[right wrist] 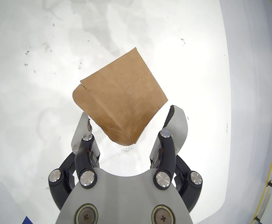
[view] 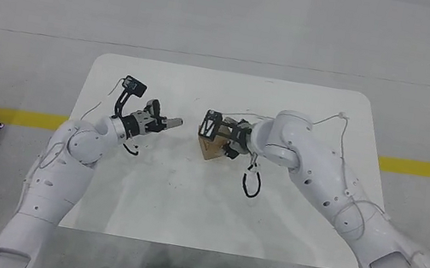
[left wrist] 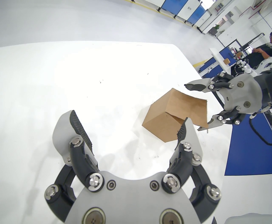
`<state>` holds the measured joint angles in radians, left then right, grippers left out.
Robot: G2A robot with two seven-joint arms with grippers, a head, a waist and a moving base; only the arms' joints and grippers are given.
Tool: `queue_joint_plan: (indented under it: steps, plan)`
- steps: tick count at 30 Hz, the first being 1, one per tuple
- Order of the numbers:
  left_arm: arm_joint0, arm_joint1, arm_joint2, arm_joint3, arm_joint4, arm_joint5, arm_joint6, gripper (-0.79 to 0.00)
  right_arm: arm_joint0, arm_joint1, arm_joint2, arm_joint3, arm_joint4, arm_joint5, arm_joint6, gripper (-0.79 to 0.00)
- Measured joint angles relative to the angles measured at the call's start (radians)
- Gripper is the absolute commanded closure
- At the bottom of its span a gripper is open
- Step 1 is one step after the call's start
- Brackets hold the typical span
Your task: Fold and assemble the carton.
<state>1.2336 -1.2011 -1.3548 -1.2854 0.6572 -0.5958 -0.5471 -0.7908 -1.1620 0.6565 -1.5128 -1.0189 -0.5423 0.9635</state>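
Observation:
A small brown carton point(view: 213, 148) stands partly folded near the middle of the white table point(view: 185, 207). In the left wrist view the carton point(left wrist: 170, 114) shows two closed sides and a raised flap on top. My right gripper point(view: 210, 124) is open at the carton, one finger on each side of that flap. The right wrist view has the carton point(right wrist: 121, 93) with a rounded flap corner reaching between the fingers of the right gripper point(right wrist: 129, 112). My left gripper point(view: 172, 121) is open and holds nothing, a short way to the carton's left. The left gripper point(left wrist: 129, 118) faces the carton and the right gripper point(left wrist: 193, 107).
The table's rounded right edge point(right wrist: 225, 106) runs close behind the right arm. A black cable loop point(view: 251, 184) hangs from the right forearm over the table. Bare tabletop lies in front of and behind the carton.

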Motion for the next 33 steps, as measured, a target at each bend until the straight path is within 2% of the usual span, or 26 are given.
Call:
queue_joint_plan:
  steps: [4, 6, 8, 10, 12, 20, 24, 29, 33]
  plan:
    - [-0.027, -0.003, 0.031, 0.029, 0.000, -0.003, -0.005, -0.785, 0.010, -0.011, -0.014, 0.007, -0.011, 0.024, -0.005, -0.480]
    - [-0.034, -0.003, 0.040, 0.037, 0.001, -0.004, -0.005, -0.785, 0.016, -0.016, -0.020, 0.013, -0.015, 0.032, -0.007, -0.376]
    - [-0.040, -0.003, 0.048, 0.042, 0.004, -0.003, -0.005, -0.785, 0.022, -0.022, -0.024, 0.022, -0.011, 0.035, -0.009, -0.314]
    - [-0.043, -0.002, 0.053, 0.044, 0.005, -0.003, -0.004, -0.785, 0.029, -0.027, -0.025, 0.031, -0.002, 0.040, -0.013, -0.160]
    - [-0.044, -0.001, 0.057, 0.044, 0.006, -0.002, -0.003, -0.785, 0.033, -0.031, -0.025, 0.038, 0.007, 0.047, -0.015, -0.089]
    - [-0.058, -0.004, 0.100, 0.050, 0.010, 0.010, -0.006, -0.785, 0.024, -0.043, -0.028, 0.024, -0.011, 0.112, -0.023, -0.006]
    - [-0.073, -0.006, 0.121, 0.061, -0.004, 0.002, -0.010, -0.785, -0.009, -0.040, -0.020, -0.018, -0.062, 0.175, -0.022, -0.003]
    - [-0.096, -0.011, 0.154, 0.075, -0.023, -0.011, -0.017, -0.785, -0.107, -0.014, 0.034, -0.135, -0.163, 0.296, -0.023, 0.000]
    - [-0.110, -0.012, 0.164, 0.088, -0.037, -0.019, -0.010, -0.785, -0.220, 0.020, 0.120, -0.247, -0.235, 0.362, -0.033, 0.000]
